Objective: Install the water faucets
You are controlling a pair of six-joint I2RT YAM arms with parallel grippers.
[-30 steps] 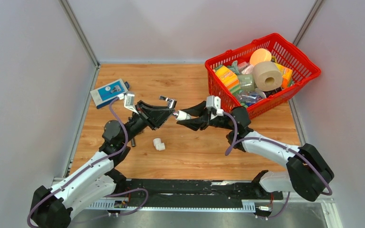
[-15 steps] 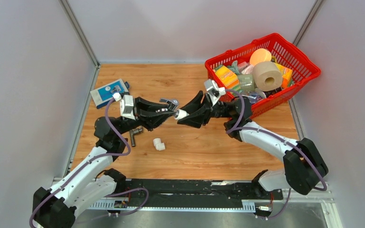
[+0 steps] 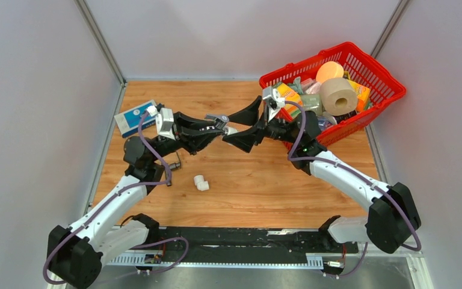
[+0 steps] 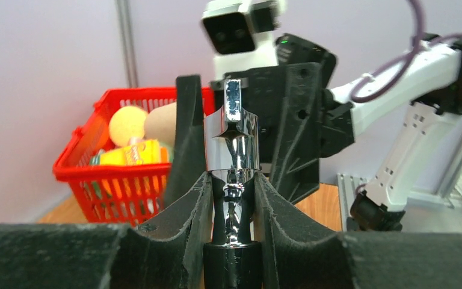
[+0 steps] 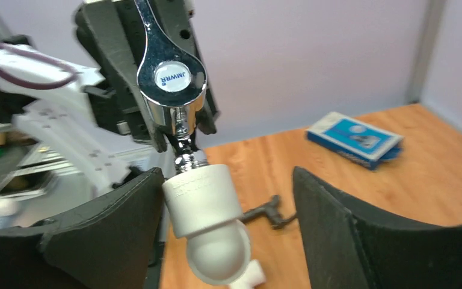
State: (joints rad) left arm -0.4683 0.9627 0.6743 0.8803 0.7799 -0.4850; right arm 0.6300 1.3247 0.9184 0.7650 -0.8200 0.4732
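Observation:
My left gripper (image 3: 215,127) (image 4: 231,189) is shut on the shiny chrome water faucet (image 4: 233,144) (image 5: 171,78), held above the table. A white elbow fitting (image 3: 231,129) (image 5: 204,205) sits on the faucet's threaded end. Around that elbow my right gripper (image 3: 242,126) (image 5: 227,177) stands open. The elbow lies close against one finger (image 5: 114,223), and the other finger (image 5: 349,223) is well apart from it. The dark grey L-shaped faucet (image 3: 173,164) (image 5: 264,212) lies on the table below the left arm.
A second white elbow (image 3: 201,182) (image 5: 249,280) lies on the wood nearer the bases. A blue box (image 3: 135,117) (image 5: 355,137) sits at the far left. A red basket (image 3: 391,90) (image 4: 126,180) full of items stands at the back right, just behind the right arm.
My right gripper has opened off the white elbow, which stays on the chrome faucet. Both grippers have shifted toward the back of the table, and the left wrist has turned.

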